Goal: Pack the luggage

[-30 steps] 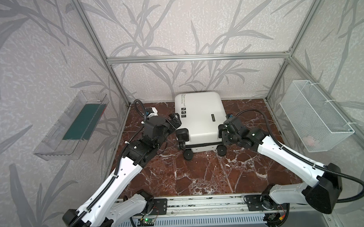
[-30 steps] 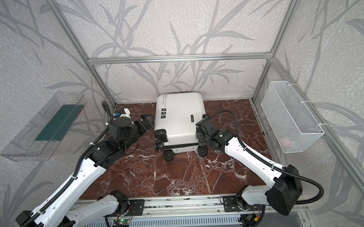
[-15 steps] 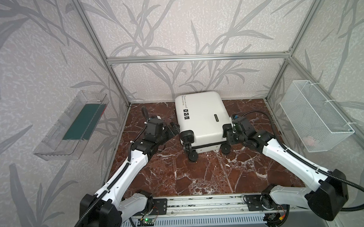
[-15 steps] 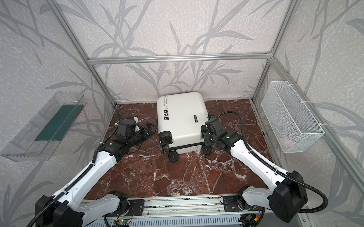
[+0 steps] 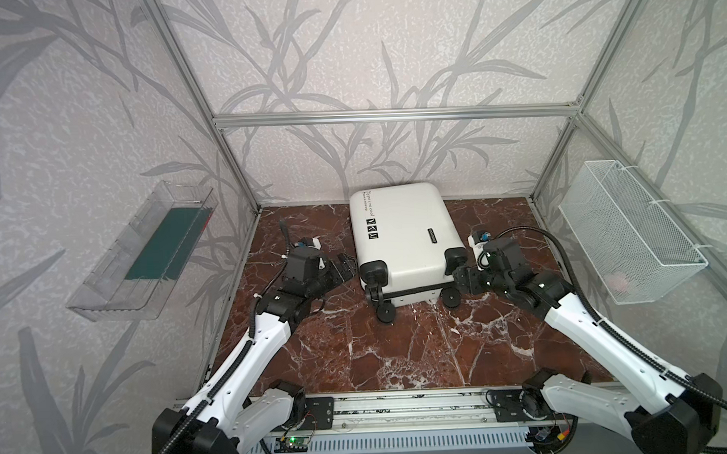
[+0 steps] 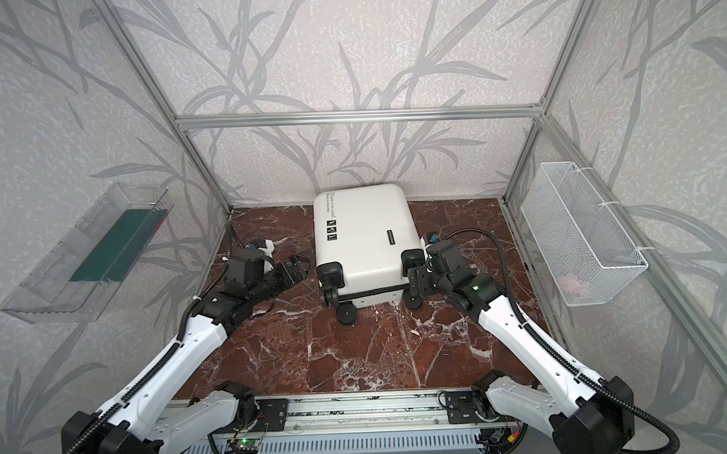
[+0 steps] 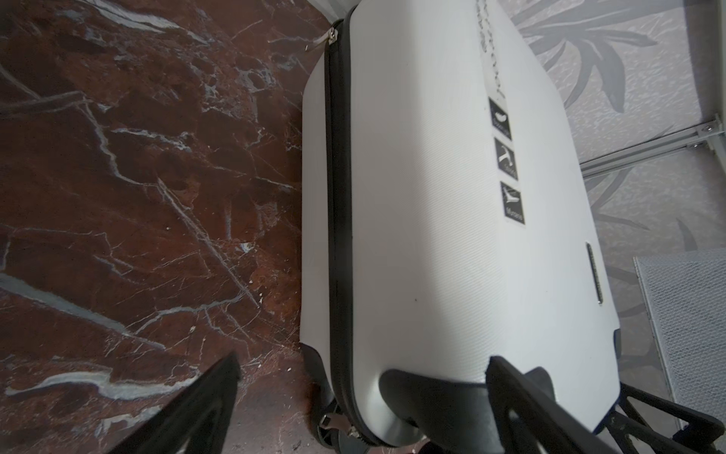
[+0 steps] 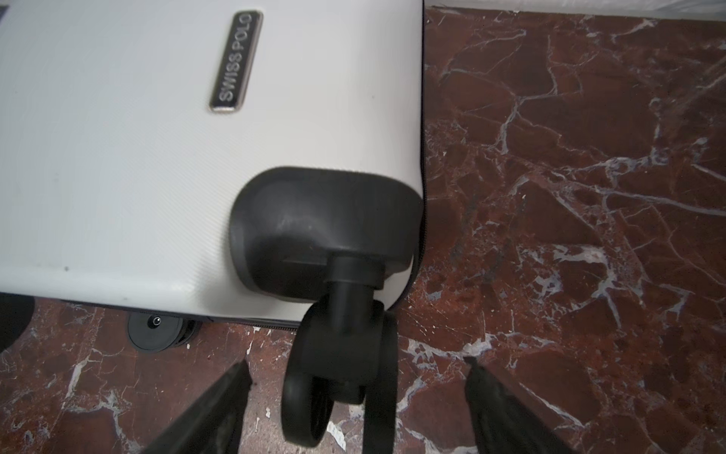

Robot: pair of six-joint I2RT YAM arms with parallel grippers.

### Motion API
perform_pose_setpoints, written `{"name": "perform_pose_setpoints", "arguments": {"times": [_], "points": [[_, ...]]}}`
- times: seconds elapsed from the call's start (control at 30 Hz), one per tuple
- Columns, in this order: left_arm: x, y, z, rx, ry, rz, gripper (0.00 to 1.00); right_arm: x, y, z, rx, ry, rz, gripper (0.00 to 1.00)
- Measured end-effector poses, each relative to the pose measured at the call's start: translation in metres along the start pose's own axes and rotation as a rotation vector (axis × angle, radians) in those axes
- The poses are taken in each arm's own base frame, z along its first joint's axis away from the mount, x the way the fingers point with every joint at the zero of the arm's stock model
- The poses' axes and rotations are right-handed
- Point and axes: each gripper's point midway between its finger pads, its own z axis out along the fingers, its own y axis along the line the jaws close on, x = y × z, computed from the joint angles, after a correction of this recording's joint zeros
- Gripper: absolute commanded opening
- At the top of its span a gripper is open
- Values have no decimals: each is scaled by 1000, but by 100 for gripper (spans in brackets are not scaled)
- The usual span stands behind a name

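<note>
The marble table (image 5: pixel 399 351) carries the closed white luggage (image 5: pixel 399 231), lying flat near the back wall, wheels facing frontward. The left gripper (image 5: pixel 346 269) is spread just beside its left wheel corner; the right gripper (image 8: pixel 357 365) is spread astride 1 wheel (image 8: pixel 310 408), not touching

Lab test cell — aluminium frame (image 5: pixel 391 115), wallpapered panels (image 5: pixel 389 48), marble-print floor (image 5: pixel 399 351)
</note>
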Motion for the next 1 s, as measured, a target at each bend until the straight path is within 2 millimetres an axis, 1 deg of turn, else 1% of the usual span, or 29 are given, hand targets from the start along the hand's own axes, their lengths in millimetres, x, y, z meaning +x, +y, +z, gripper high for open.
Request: {"name": "perform_pose_setpoints", "arguments": {"times": [0.1,0.2,0.3,0.37,0.47,0.63,0.77,0.9,1.0], "points": [[9,9,4,-20,22,3,99,15,-2,7,0,37,-3,85],[18,19,6,-38,41,2,99,24,-1,15,-9,67,-2,78],[24,25,9,-53,52,5,99,28,2,21,-24,81,-1,61],[29,31,11,-64,57,7,99,28,5,23,-39,82,2,46],[38,43,16,-82,66,10,99,27,7,23,-49,82,15,27],[54,63,28,-119,83,9,99,26,7,22,-50,79,18,8],[64,78,38,-147,93,10,98,20,8,16,-49,77,18,1],[72,88,48,-174,117,20,98,11,9,11,-49,63,18,0],[73,90,52,-173,118,28,96,6,10,9,-47,50,15,0]]}}
